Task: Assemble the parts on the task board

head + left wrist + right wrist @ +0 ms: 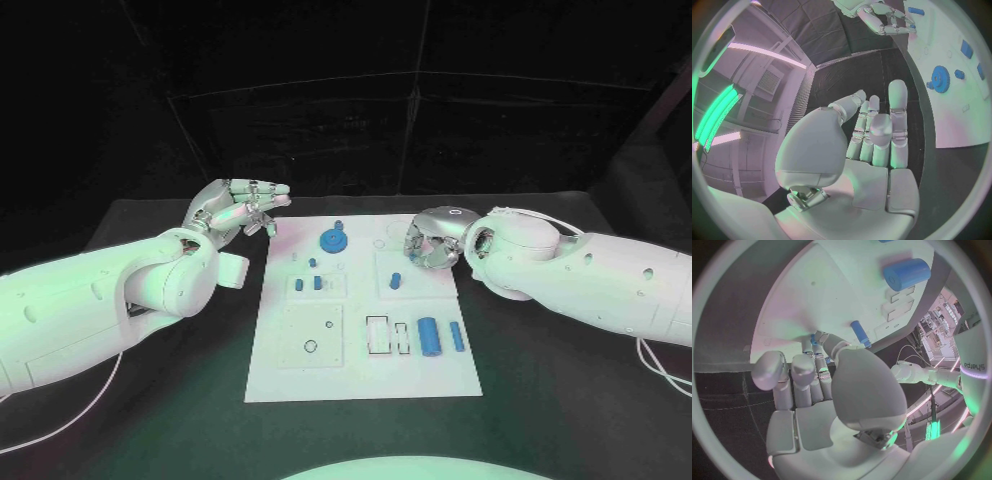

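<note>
The white task board (361, 350) lies mid-table. A blue gear (333, 240) (940, 78) sits near its far edge, with small blue pegs (307, 283) below it and a short blue piece (394, 280) (859, 333) to the right. A blue cylinder (428, 336) (906, 273) and a slim blue bar (457, 336) lie at the near right. My left hand (238, 210) (873, 135) hovers off the board's far left corner, fingers extended, holding nothing. My right hand (433, 240) (817, 385) hangs over the far right of the board with fingers curled in. Bits of blue show by its fingertips (814, 347); whether they are held is unclear.
Rectangular slots (387, 336) lie beside the cylinder, and a square plate with a round hole (310, 335) sits at the board's near left. Black table (577, 420) surrounds the board. My left forearm (101, 310) lies along the board's left side.
</note>
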Available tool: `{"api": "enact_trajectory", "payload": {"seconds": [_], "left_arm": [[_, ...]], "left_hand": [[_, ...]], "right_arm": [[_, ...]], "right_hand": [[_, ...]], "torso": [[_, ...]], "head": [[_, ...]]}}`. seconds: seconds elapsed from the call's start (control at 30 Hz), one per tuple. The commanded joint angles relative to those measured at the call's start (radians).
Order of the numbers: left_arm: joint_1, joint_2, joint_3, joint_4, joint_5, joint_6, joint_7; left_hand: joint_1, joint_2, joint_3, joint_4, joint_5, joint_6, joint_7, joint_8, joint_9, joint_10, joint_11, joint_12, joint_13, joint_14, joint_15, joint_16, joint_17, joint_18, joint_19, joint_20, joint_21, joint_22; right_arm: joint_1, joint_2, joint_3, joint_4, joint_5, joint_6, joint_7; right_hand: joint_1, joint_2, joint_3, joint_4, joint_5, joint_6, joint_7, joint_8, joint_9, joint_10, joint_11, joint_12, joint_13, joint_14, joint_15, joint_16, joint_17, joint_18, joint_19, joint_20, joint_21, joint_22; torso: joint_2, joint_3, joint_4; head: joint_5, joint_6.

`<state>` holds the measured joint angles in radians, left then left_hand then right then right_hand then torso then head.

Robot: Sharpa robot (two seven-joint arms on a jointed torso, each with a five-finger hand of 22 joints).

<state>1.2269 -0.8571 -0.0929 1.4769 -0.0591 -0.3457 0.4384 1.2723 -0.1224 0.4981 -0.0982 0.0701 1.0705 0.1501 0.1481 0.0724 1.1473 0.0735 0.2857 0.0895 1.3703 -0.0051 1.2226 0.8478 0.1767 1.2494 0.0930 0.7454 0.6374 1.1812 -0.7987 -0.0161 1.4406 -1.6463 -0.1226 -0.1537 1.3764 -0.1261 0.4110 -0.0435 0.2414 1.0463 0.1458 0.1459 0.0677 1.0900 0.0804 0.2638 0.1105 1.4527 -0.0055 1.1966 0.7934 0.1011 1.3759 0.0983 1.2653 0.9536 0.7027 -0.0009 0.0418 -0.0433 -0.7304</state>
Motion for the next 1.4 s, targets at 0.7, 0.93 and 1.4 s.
{"api": "enact_trajectory", "payload": {"seconds": [0.7, 0.93, 1.4], "left_arm": [[0.001, 0.001, 0.0, -0.008, 0.005, 0.008, 0.002], [0.001, 0.004, 0.0, -0.021, 0.012, 0.009, -0.002], [0.001, 0.009, 0.0, -0.035, 0.027, 0.011, -0.012]], "left_hand": [[-0.002, 0.007, -0.006, 0.001, -0.003, 0.002, 0.002, 0.005, -0.001, 0.004, 0.002, 0.007, 0.001, -0.01, -0.002, -0.009, -0.006, 0.007, -0.01, 0.001, -0.009, -0.002], [-0.001, 0.008, -0.006, 0.001, -0.003, 0.001, 0.002, 0.005, -0.002, 0.003, 0.003, 0.008, 0.001, -0.011, -0.002, -0.01, -0.008, 0.007, -0.011, 0.001, -0.011, -0.003], [-0.002, 0.012, -0.007, 0.003, -0.003, 0.0, 0.003, 0.005, -0.002, 0.001, 0.004, 0.008, 0.001, -0.012, -0.001, -0.011, -0.009, 0.007, -0.011, 0.001, -0.013, -0.005]], "right_arm": [[-0.014, -0.017, -0.002, 0.037, -0.074, -0.099, -0.061], [-0.013, -0.057, -0.001, 0.097, -0.069, -0.145, -0.055], [-0.01, -0.108, 0.006, 0.269, -0.009, -0.213, -0.023]], "right_hand": [[0.026, 0.043, 0.082, -0.03, -0.092, 0.104, -0.026, 0.027, 0.012, 0.104, -0.035, 0.033, -0.001, 0.02, -0.031, 0.054, 0.084, 0.0, 0.028, -0.028, 0.031, 0.051], [0.024, 0.037, 0.09, -0.035, -0.09, 0.103, -0.025, 0.023, 0.011, 0.103, -0.034, 0.03, -0.002, 0.021, -0.031, 0.058, 0.091, -0.001, 0.03, -0.029, 0.034, 0.057], [0.022, 0.033, 0.095, -0.038, -0.087, 0.104, -0.024, 0.022, 0.01, 0.104, -0.034, 0.029, -0.002, 0.023, -0.031, 0.065, 0.103, -0.004, 0.034, -0.03, 0.042, 0.071]], "torso": [[-0.003, -0.0005, -0.0002], [-0.003, 0.0, -0.0004], [-0.002, -0.0001, -0.0003]], "head": [[-0.003, -0.006], [-0.006, -0.004], [0.01, -0.006]]}}
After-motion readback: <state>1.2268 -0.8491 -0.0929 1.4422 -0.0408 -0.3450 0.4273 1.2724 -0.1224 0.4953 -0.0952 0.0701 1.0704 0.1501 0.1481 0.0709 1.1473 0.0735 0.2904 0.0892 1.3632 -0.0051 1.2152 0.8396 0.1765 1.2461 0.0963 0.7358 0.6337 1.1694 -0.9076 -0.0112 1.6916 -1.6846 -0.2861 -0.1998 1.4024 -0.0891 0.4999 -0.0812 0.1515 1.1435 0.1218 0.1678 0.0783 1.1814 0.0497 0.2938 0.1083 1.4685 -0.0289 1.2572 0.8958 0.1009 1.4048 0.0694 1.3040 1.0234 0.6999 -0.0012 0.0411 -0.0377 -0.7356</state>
